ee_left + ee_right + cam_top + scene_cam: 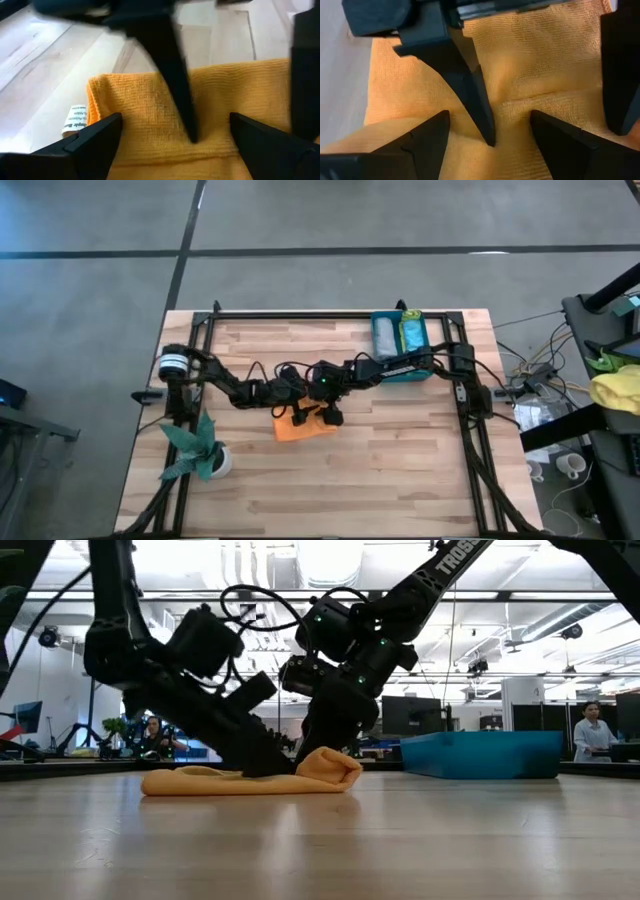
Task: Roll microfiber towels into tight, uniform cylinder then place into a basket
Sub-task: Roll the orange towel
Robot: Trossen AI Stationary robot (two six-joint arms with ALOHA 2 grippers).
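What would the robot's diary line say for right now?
orange towel: mid-table, one end rolled | left gripper: open on it | right gripper: open on it | basket: three towels inside

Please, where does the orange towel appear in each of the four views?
High view: orange towel at table centre, under both arms.
Low view: left of centre, on the table.
Left wrist view: fills the middle.
Right wrist view: fills most of the picture.
Shared landmark: none in all four.
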